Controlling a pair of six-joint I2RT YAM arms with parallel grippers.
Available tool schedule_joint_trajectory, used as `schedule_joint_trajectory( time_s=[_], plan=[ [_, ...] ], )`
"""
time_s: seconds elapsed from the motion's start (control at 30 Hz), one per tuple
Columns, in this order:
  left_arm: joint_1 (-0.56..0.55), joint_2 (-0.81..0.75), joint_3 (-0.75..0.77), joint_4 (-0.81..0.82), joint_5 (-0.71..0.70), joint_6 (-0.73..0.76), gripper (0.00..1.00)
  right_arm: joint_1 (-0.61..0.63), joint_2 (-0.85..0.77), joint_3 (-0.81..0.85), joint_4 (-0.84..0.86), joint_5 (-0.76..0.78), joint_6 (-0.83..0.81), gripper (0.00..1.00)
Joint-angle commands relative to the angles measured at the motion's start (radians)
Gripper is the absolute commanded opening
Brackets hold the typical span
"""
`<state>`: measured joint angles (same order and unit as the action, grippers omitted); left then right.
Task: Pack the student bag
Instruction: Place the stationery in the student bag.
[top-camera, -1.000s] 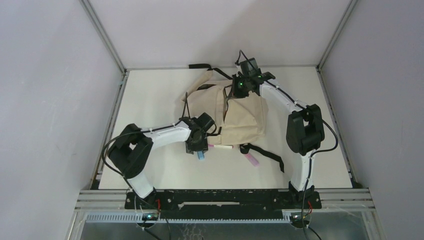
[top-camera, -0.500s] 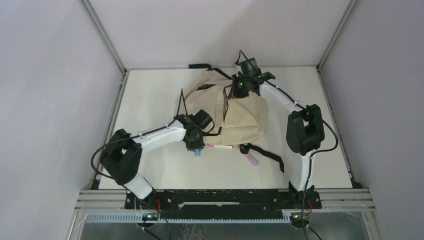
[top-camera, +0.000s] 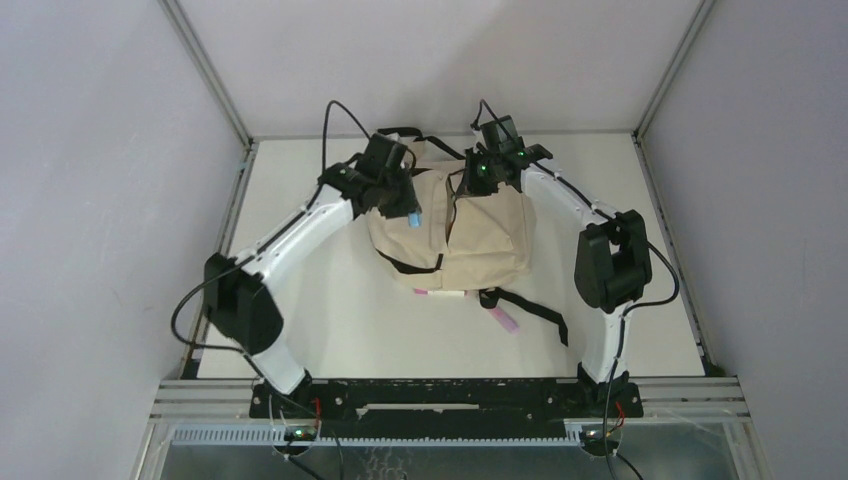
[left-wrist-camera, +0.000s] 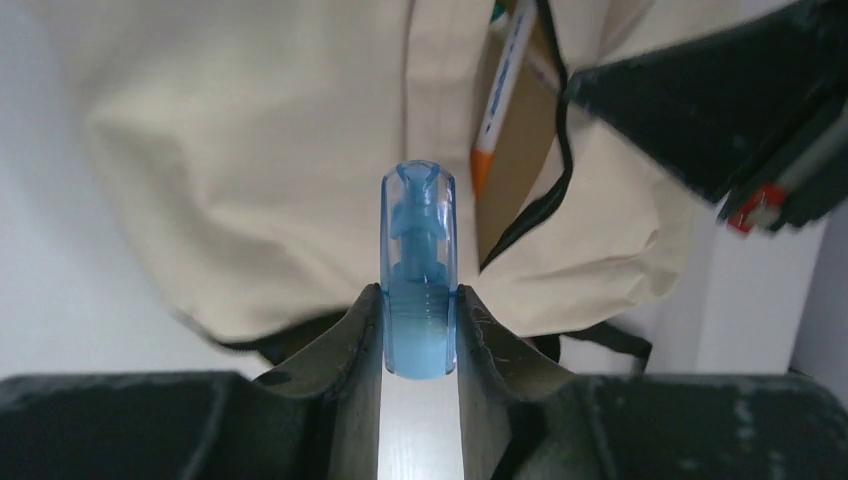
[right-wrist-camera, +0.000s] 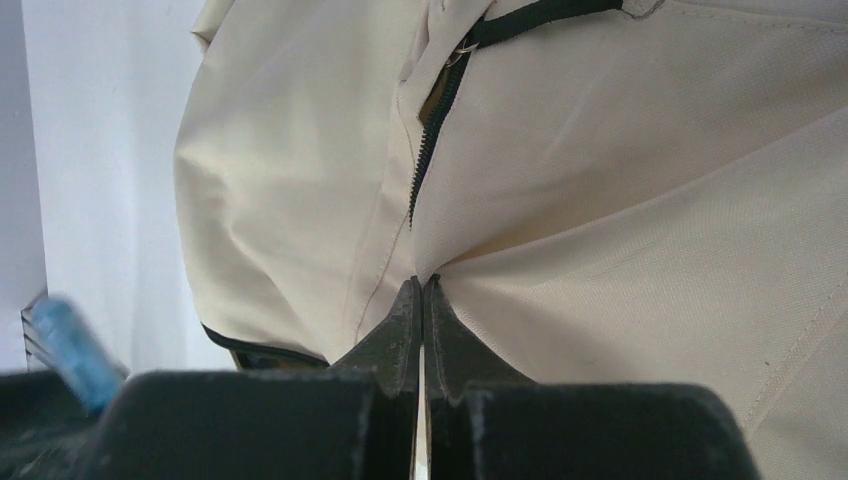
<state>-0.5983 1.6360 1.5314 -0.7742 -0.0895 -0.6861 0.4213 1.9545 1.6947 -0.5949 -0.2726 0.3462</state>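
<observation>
The cream-beige student bag lies at the table's middle back, its black zipper slit open. My left gripper is shut on a translucent blue glue stick and holds it over the bag's left side, beside the slit. A white pen with an orange tip shows inside the opening. My right gripper is shut on a fold of the bag's fabric beside the zipper, holding it up. In the right wrist view the blue glue stick shows at the lower left.
A white pen with a pink end and a pink pen lie on the table in front of the bag. Black straps trail from the bag's near right and far edges. Walls stand on three sides of the table.
My left arm has swung from the table in front of the bag up and back over the bag's left side, carrying the blue glue stick. The right arm has not moved.
</observation>
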Motion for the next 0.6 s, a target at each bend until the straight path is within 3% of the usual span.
schedule_joint_trajectory(
  time_s=[0.0, 0.37, 0.57],
  plan=[
    [0.038, 0.118, 0.095, 0.114, 0.221, 0.088, 0.23, 0.016, -0.079, 0.003, 0.042, -0.034, 0.007, 0.00],
    [0.037, 0.341, 0.211, 0.233, 0.330, 0.048, 0.27, 0.017, -0.086, 0.014, 0.035, -0.036, 0.007, 0.00],
    [0.037, 0.410, 0.272, 0.216, 0.399, 0.043, 0.55, 0.019, -0.082, 0.026, 0.027, -0.033, 0.007, 0.00]
  ],
)
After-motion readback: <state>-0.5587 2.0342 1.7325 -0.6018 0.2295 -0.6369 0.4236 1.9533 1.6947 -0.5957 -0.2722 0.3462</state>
